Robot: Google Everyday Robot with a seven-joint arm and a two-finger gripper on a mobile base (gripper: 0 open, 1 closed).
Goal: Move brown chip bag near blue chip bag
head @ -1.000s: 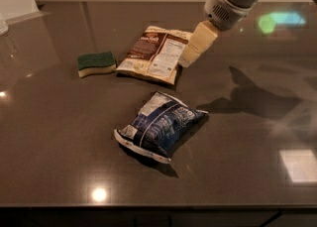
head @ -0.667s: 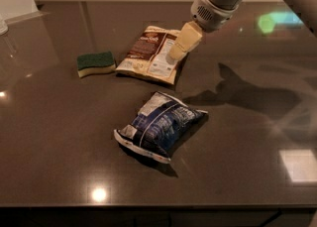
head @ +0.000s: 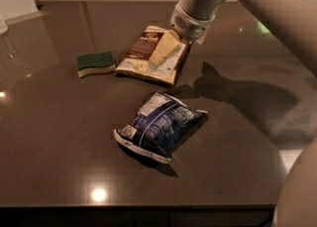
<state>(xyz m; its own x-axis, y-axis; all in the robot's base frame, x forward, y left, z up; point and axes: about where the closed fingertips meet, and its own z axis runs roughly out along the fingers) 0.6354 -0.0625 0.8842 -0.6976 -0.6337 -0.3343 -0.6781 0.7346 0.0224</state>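
The brown chip bag (head: 148,55) lies flat on the dark table (head: 54,137) at the middle back, its dark brown panel to the left and its white label to the right. The blue chip bag (head: 161,125) lies puffed and crinkled in the middle of the table, a short way in front of the brown one and apart from it. My gripper (head: 162,52) hangs from the arm at the upper right and is right over the brown bag's label side, low above it.
A green and yellow sponge (head: 96,63) lies just left of the brown bag. The arm's shadow falls on the table to the right. The table's front edge runs along the bottom of the view. A pale wall stands behind.
My gripper has moved left and down, from beside the brown bag's right edge to over the bag itself. Both bags and the sponge have stayed put.
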